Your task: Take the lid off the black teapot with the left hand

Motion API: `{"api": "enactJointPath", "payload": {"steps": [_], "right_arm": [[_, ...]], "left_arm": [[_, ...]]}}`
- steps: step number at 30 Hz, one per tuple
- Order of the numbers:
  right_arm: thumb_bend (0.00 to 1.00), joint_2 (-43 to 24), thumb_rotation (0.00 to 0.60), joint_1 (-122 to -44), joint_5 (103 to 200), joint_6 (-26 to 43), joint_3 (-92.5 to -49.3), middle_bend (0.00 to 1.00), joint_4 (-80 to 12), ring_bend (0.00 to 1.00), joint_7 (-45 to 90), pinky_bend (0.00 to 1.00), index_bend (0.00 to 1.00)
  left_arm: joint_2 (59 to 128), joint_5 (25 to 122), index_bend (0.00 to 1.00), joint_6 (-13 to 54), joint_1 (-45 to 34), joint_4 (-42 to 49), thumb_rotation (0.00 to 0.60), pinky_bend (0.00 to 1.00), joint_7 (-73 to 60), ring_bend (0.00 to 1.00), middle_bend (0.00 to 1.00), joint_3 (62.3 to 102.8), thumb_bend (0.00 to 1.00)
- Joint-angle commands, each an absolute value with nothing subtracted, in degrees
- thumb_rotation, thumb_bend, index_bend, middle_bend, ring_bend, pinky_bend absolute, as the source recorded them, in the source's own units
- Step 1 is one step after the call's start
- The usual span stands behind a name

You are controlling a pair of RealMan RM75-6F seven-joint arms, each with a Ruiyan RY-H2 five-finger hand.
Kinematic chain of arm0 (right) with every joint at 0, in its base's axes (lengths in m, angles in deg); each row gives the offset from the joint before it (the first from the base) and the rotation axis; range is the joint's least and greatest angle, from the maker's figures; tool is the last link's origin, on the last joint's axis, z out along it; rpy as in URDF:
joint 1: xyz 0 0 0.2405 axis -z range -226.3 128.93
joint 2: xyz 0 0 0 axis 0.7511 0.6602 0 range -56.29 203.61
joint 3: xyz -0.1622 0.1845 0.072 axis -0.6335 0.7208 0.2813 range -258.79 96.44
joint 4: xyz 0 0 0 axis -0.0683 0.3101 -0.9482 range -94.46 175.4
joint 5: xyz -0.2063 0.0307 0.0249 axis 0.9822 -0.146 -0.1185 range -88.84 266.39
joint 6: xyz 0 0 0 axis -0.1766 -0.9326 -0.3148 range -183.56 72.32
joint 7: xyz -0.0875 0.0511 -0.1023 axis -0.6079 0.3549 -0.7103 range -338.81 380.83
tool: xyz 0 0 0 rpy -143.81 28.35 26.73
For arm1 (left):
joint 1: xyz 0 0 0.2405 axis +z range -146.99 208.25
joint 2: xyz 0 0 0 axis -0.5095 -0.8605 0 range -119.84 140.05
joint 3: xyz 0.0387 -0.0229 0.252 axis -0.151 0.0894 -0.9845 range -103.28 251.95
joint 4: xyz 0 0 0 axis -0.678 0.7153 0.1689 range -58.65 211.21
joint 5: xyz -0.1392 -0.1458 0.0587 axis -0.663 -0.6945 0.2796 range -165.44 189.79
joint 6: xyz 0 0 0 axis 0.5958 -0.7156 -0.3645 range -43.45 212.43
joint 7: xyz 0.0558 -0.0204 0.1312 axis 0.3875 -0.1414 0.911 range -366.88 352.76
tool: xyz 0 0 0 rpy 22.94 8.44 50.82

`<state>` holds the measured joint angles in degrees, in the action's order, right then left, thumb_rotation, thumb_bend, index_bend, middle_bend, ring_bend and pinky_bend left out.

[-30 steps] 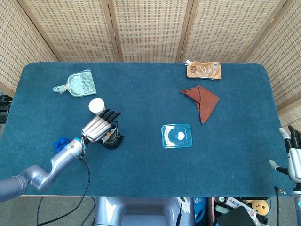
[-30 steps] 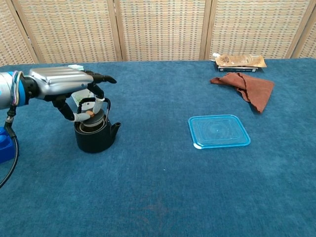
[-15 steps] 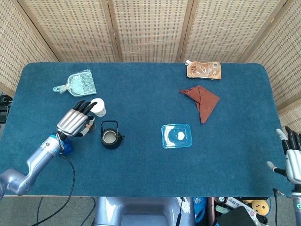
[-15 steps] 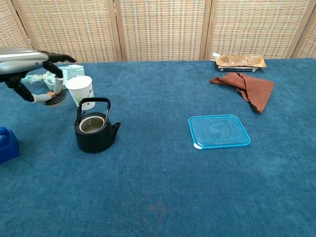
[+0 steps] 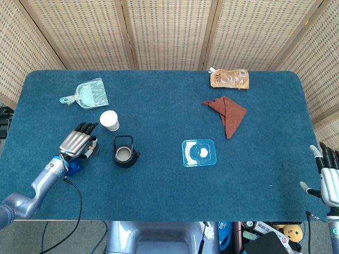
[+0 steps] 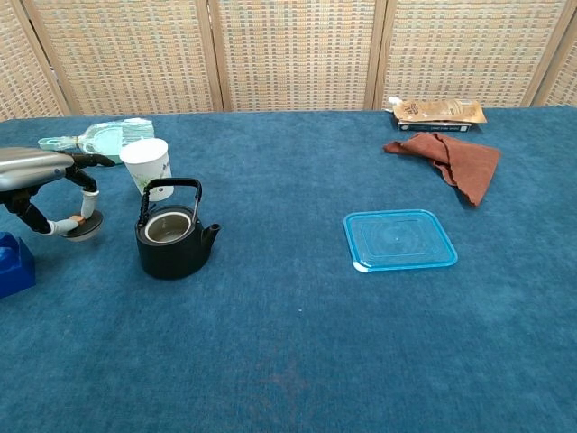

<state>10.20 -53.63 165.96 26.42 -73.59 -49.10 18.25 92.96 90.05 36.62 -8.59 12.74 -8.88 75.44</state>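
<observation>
Now, teapot: the black teapot (image 6: 176, 240) is seen uncovered on the blue tabletop (image 5: 159, 106), its handle upright and its spout turned toward 4 o'clock in the head view.
Lid: the lid (image 6: 84, 225) is held by its knob between thumb and fingertip of the left hand, at 9 o'clock of the teapot and apart from it; whether it touches the tabletop cannot be told.
Left hand: the left hand (image 6: 41, 176) is clamped on the lid, with the remaining fingers stretched out over it.
Right hand: the right hand (image 5: 328, 177) is seen off the tabletop's edge at 4 o'clock, fingers spread and nothing held.
Cup: a white paper cup (image 5: 109, 119) is stood just at 11 o'clock of the teapot.
Block: a blue block (image 6: 13, 263) is found at 7 o'clock of the left hand.
Other things: a clear blue container lid (image 5: 199, 153) is laid at 3 o'clock of the teapot; a brown cloth (image 5: 228, 113) and a pouch (image 5: 229, 79) are placed toward 2 o'clock; a small dustpan (image 5: 88, 94) is at 11 o'clock.
</observation>
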Motion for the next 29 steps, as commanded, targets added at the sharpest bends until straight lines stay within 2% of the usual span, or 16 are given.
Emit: {"api": "enactJointPath", "payload": {"steps": [1, 3, 4, 9, 13, 16, 19, 24, 29], "right_arm": [[0.00, 10.3, 0.600, -53.6, 165.9, 26.4, -73.6, 0.00, -49.1, 0.00, 18.4, 0.00, 0.00], [0.00, 10.4, 0.600, -53.6, 165.9, 26.4, -73.6, 0.00, -49.2, 0.00, 18.6, 0.00, 0.00], [0.00, 10.4, 0.600, -53.6, 165.9, 26.3, -73.6, 0.00, -49.2, 0.00, 18.7, 0.00, 0.00], [0.00, 10.7, 0.600, -53.6, 166.1, 26.2, -73.7, 0.00, -49.4, 0.00, 19.2, 0.00, 0.00], [0.00, 11.0, 0.600, -53.4, 166.8, 26.7, -73.9, 0.00, -49.8, 0.00, 19.5, 0.00, 0.00], [0.00, 11.2, 0.600, -53.3, 167.2, 26.9, -74.0, 0.00, -50.1, 0.00, 19.7, 0.00, 0.00], [0.00, 11.6, 0.600, -53.1, 167.6, 27.4, -74.1, 0.00, -50.5, 0.00, 20.1, 0.00, 0.00], [0.00, 12.1, 0.600, -52.4, 168.5, 28.9, -74.2, 0.00, -50.8, 0.00, 20.8, 0.00, 0.00], [0.00, 12.1, 0.600, -52.0, 168.5, 29.2, -74.3, 0.00, -50.0, 0.00, 21.2, 0.00, 0.00]], "left_arm": [[93.3, 89.1, 0.14, 37.1, -8.4, 12.6, 0.600, 0.00, -8.4, 0.00, 0.00, 75.8, 0.41], [93.0, 88.4, 0.01, 37.0, -8.2, 11.7, 0.600, 0.00, -8.5, 0.00, 0.00, 76.4, 0.35], [92.3, 88.5, 0.00, 35.7, -7.8, 10.3, 0.600, 0.00, -9.2, 0.00, 0.00, 76.9, 0.32], [87.9, 88.6, 0.00, 31.9, -6.0, 4.7, 0.600, 0.00, -10.7, 0.00, 0.00, 78.0, 0.27], [81.0, 88.3, 0.00, 23.1, -0.7, -4.0, 0.600, 0.00, -11.9, 0.00, 0.00, 78.9, 0.23], [77.9, 87.6, 0.00, 17.2, 3.1, -8.2, 0.600, 0.00, -7.3, 0.00, 0.00, 78.5, 0.20], [76.1, 86.2, 0.00, 10.5, 7.6, -13.4, 0.600, 0.00, -0.6, 0.00, 0.00, 77.7, 0.16], [74.6, 88.8, 0.00, -0.2, 16.0, -19.5, 0.600, 0.00, 1.7, 0.00, 0.00, 73.9, 0.11], [73.8, 91.9, 0.00, -1.9, 18.4, -19.9, 0.600, 0.00, 0.6, 0.00, 0.00, 72.3, 0.10]]}}
